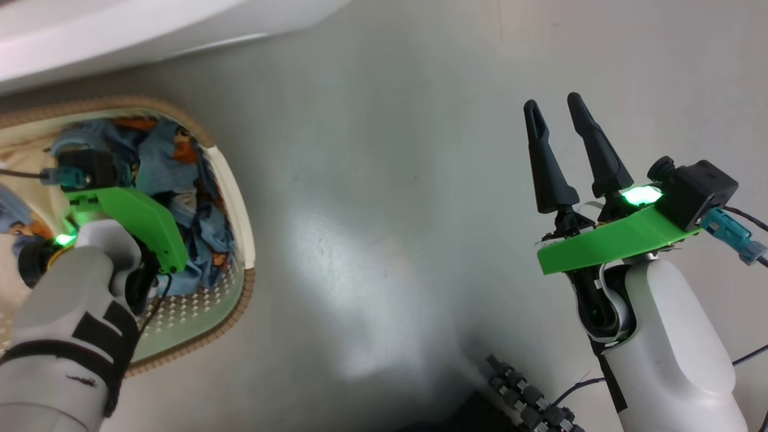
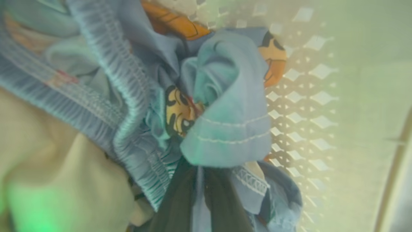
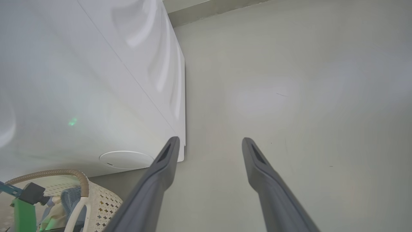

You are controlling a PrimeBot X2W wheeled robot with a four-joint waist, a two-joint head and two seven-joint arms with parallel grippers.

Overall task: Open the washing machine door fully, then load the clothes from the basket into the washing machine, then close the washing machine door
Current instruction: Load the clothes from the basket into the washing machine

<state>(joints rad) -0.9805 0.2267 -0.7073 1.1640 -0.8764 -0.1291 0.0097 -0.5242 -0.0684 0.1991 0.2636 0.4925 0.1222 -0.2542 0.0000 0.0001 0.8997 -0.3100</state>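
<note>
Now in hand: the loading step, at the pick-up; judging by the pinch, a piece of the clothes point(image 1: 174, 156) is being taken from the basket point(image 1: 239, 300).
Left gripper point(image 2: 201, 183): down inside the basket, at nine o'clock in the head view; pressed together on a fold of light blue printed fabric, a strip of which shows between its two dark fingers at six o'clock in the left wrist view.
Right gripper point(image 1: 553, 105): spread and holding nothing, hanging over bare floor point(image 1: 390, 180) at three o'clock in the head view, well apart from the basket.
Clothes: heaped in the basket, blue with orange-brown prints; a cream cloth point(image 2: 48, 161) lies beside the pinched fold at eight o'clock in the left wrist view.
Basket: on the floor, just beside the washing machine point(image 3: 80, 80), whose white body runs across eleven o'clock in the head view.
Door: whether it stands fully open I cannot tell.
Next move calls for: a straight lift clear of the basket rim, then a carry toward the drum, probably with a turn at the waist.
Watch for: the elastic hem tangled with the neighbouring pieces, which may drag them up or slip the pinch.
</note>
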